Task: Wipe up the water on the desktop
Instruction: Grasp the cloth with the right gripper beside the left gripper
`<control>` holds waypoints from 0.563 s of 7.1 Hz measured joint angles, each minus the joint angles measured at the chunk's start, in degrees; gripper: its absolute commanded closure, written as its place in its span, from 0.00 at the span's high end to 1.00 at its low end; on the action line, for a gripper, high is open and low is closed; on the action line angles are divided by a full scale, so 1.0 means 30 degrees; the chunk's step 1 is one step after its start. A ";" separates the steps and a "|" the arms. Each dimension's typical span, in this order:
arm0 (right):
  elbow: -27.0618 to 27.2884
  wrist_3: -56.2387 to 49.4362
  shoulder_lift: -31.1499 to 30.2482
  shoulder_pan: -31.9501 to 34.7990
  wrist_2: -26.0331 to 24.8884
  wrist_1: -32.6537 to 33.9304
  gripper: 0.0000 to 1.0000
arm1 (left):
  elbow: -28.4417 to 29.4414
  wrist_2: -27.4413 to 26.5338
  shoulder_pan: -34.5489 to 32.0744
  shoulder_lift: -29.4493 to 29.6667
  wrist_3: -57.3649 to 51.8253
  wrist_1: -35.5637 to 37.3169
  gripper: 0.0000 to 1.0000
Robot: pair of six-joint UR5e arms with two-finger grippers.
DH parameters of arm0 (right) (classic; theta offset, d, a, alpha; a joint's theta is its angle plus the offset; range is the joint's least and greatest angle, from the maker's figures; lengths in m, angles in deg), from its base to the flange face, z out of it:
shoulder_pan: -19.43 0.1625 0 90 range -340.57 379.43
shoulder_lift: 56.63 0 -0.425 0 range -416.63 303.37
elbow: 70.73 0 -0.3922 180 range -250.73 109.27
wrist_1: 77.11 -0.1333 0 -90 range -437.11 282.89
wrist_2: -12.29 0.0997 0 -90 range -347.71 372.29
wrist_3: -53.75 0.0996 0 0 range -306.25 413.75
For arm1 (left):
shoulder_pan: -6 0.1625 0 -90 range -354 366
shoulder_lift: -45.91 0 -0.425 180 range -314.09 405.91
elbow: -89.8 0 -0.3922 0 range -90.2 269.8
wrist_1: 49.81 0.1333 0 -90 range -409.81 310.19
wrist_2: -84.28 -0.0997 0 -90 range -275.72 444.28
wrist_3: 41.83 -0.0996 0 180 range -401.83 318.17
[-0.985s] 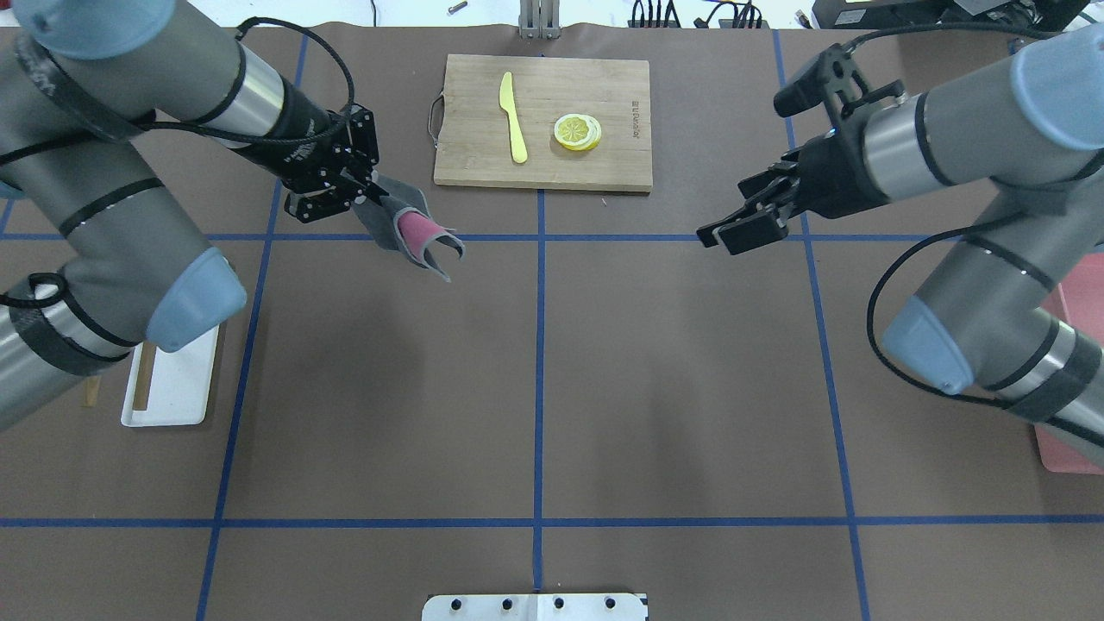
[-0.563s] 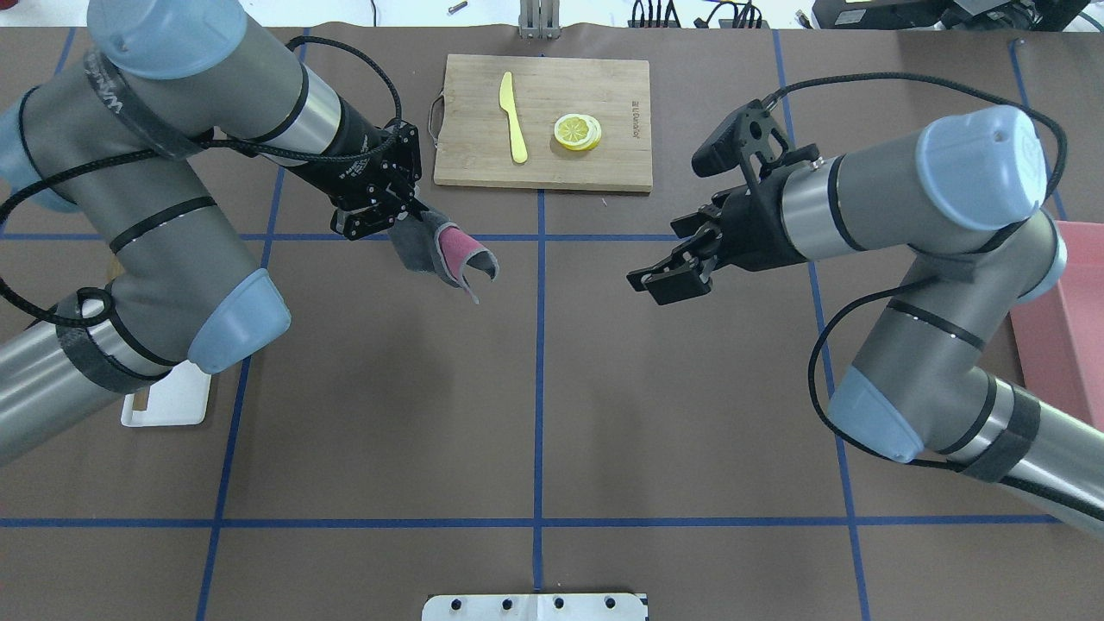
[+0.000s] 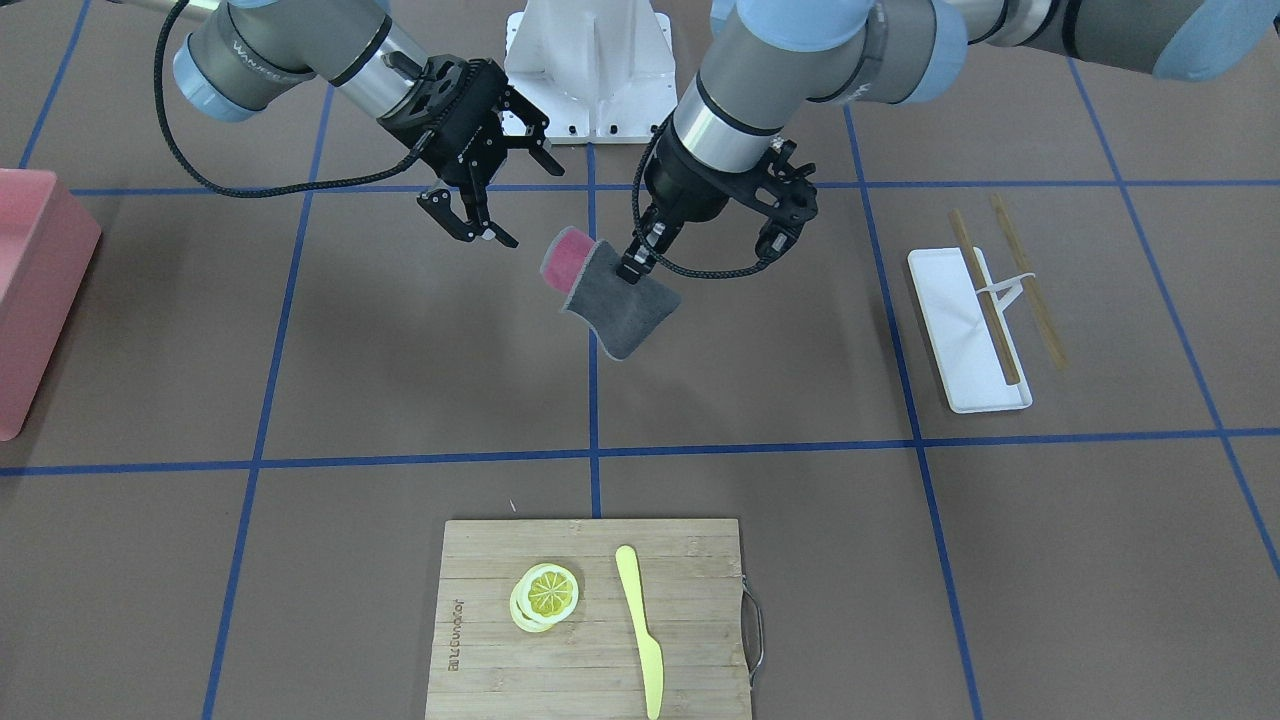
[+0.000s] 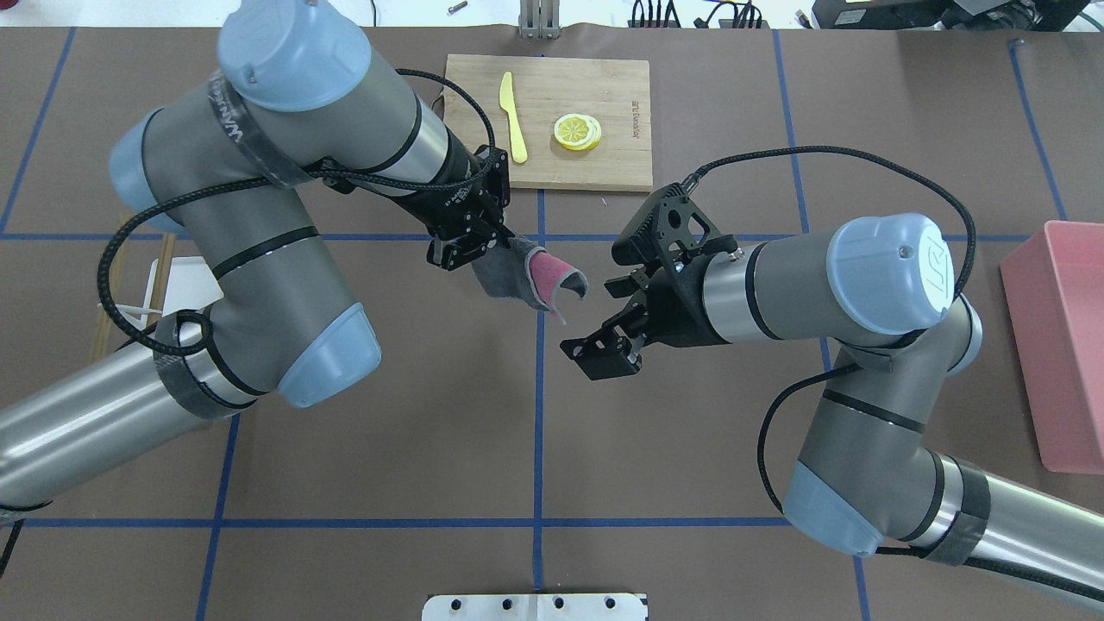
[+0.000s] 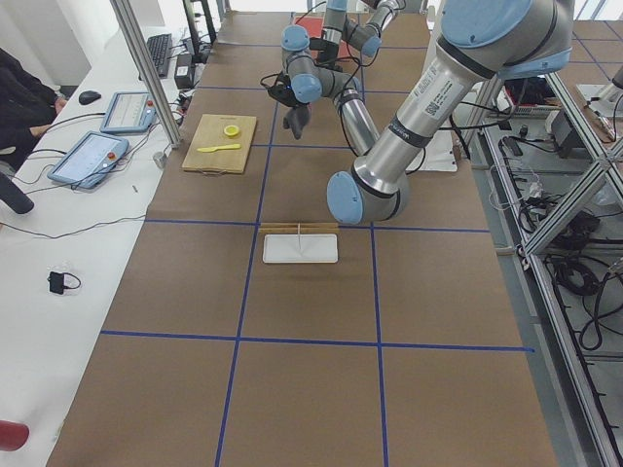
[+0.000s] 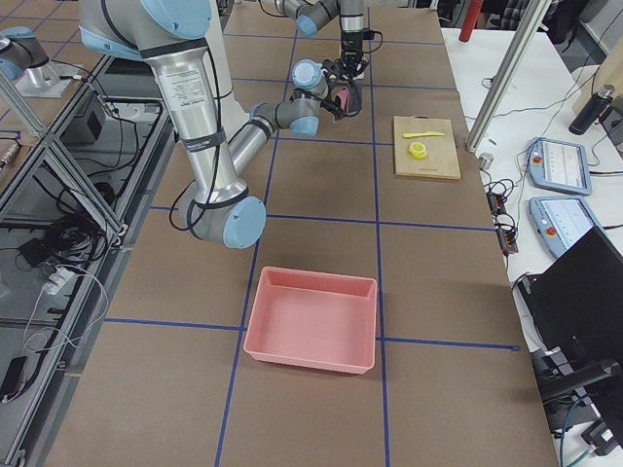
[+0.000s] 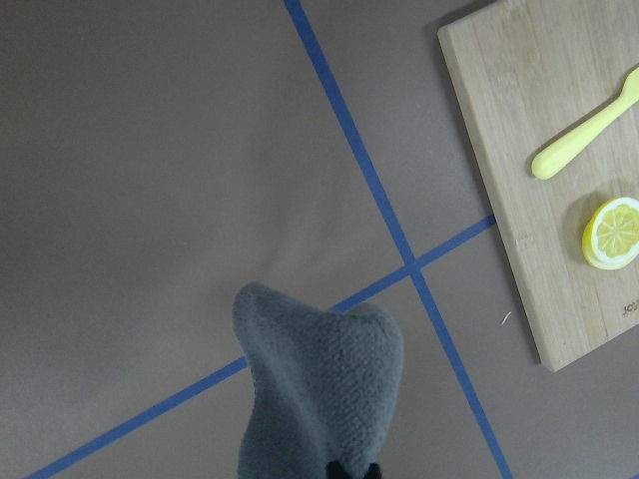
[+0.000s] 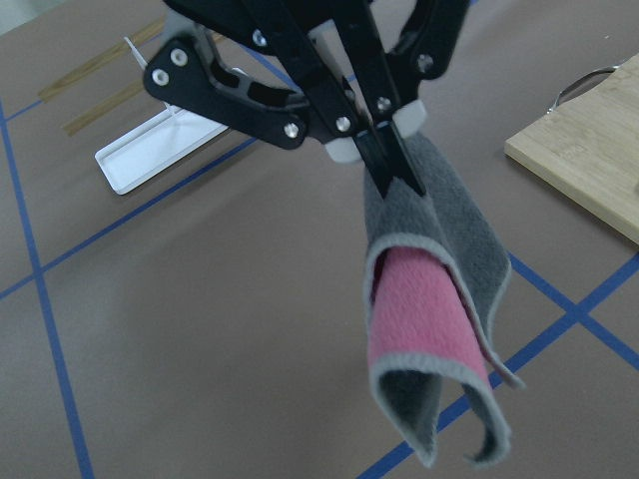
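Observation:
A grey cloth (image 4: 528, 278) with a pink inner face hangs folded above the desktop (image 4: 388, 431), near the centre tape cross. My left gripper (image 4: 507, 241) is shut on the cloth's top edge. The right wrist view shows this close up, the left gripper (image 8: 389, 170) pinching the cloth (image 8: 429, 299). My right gripper (image 4: 595, 319) is open, empty and just right of the cloth's hanging end. From the front, the cloth (image 3: 615, 300) hangs below the left gripper (image 3: 632, 270), with the right gripper (image 3: 500, 195) apart from it. No water shows in any view.
A bamboo cutting board (image 4: 621, 164) at the far centre holds a yellow knife (image 4: 513, 121) and lemon slices (image 4: 578, 131). A white tray (image 3: 965, 330) with wooden sticks lies on my left. A pink bin (image 4: 1069, 345) stands at the right edge.
Both arms have swung in toward the table's centre. The left gripper carried the cloth rightward and nearer. The open right gripper moved left and nearer, close to the cloth.

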 measured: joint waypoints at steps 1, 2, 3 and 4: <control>0.0001 0.0000 0.0007 -0.0094 -0.0018 0.0000 1.00 | 0.0150 0.0020 0.0439 0.0168 0.0057 -0.0006 0.00; -0.0009 -0.0010 0.0010 -0.0128 -0.0024 0.0000 1.00 | 0.0114 0.0092 0.0831 0.0255 0.0082 -0.0003 0.00; -0.0028 -0.0012 0.0011 -0.0135 -0.0033 0.0000 1.00 | -0.0030 0.0352 0.1083 0.0295 0.0099 0.0025 0.00; -0.0041 -0.0001 0.0012 -0.0138 -0.0045 0.0000 0.99 | -0.0222 0.0724 0.1184 0.0300 0.0106 0.0075 0.00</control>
